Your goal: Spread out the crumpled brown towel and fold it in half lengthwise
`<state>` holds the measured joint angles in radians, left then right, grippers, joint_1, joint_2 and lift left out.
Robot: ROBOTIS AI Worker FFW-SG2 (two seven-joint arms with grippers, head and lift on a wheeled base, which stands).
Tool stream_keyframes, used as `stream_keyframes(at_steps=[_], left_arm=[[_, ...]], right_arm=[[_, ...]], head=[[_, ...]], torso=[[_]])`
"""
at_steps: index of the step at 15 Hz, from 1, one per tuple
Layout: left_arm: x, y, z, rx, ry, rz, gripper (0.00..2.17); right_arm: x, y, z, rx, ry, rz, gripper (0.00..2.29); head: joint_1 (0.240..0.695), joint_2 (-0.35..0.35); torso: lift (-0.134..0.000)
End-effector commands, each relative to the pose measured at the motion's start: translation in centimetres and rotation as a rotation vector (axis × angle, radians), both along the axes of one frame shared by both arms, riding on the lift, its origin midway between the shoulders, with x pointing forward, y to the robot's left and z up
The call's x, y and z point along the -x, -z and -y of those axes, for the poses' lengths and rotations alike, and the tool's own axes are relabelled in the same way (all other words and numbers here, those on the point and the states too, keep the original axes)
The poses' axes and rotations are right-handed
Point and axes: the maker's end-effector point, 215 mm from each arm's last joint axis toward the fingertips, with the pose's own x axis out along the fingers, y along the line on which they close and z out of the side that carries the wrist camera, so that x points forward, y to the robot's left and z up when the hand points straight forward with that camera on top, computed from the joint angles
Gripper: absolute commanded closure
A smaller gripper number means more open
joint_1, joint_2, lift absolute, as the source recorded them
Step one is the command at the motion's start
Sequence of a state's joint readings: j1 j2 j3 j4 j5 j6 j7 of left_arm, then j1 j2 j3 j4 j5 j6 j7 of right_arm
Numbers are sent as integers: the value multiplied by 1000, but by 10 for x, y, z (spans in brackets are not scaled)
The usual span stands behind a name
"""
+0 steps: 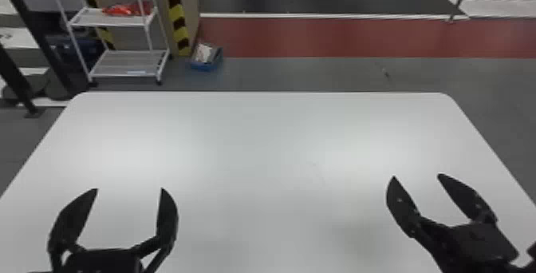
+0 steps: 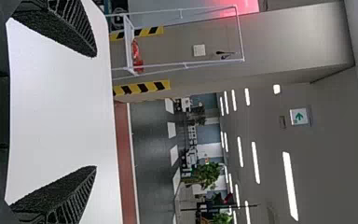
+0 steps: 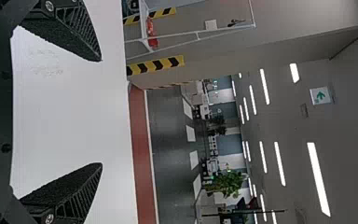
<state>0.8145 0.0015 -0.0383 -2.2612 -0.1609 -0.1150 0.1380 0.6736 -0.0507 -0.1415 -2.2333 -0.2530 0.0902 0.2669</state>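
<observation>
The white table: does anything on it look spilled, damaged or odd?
Nothing looks spilled or broken. Faint marks look slightly odd on the otherwise even white table, seen between the open fingers of the right gripper in the right wrist view. Scuffs or smudges, I can't tell.

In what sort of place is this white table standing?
Probably an indoor workshop or robot lab: beyond the white table are a wheeled metal rack, yellow-and-black hazard stripes and, hanging from the ceiling, a green exit-style sign.
</observation>
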Motion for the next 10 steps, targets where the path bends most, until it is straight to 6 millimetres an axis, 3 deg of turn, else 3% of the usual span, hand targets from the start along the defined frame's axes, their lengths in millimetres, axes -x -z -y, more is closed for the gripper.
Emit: stream_keyframes(at_steps=[1, 10], left_arm=[[0, -1, -1, 1, -4, -2, -2], [1, 3, 0, -2, -5, -22, -2]], right_arm=[[0, 3, -2, 4, -7, -10, 76], [1, 12, -7, -12, -19, -43, 76]], head=[[695, -8], [695, 1]], torso=[[-125], [-125]])
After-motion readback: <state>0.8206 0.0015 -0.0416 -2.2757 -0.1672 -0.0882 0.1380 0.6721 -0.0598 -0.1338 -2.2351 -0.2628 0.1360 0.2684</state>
